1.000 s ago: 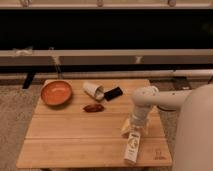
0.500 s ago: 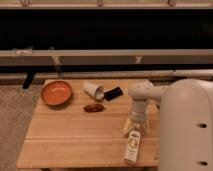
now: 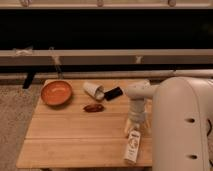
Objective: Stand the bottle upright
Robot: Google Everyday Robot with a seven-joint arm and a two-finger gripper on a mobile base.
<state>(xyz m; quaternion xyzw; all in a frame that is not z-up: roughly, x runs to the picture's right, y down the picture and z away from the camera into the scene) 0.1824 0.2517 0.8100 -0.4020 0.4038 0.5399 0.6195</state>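
Observation:
The bottle (image 3: 132, 146) lies on its side near the front right corner of the wooden table (image 3: 70, 135). It is slim and clear with a pale label, and its cap end points away from me. My gripper (image 3: 134, 126) hangs at a tilt from the white wrist (image 3: 138, 93), just above and behind the bottle's cap end. It is at or very near the bottle; I cannot tell whether it touches it.
An orange bowl (image 3: 56, 92) sits at the back left. A white cup (image 3: 94, 90) lies on its side at the back middle, with a black object (image 3: 113, 93) beside it and a small brown object (image 3: 93, 107) in front. My white arm (image 3: 182, 127) covers the right side.
The arm's body has swung further into view on the right and the gripper has come down closer to the bottle's cap end. The bottle lies where it was.

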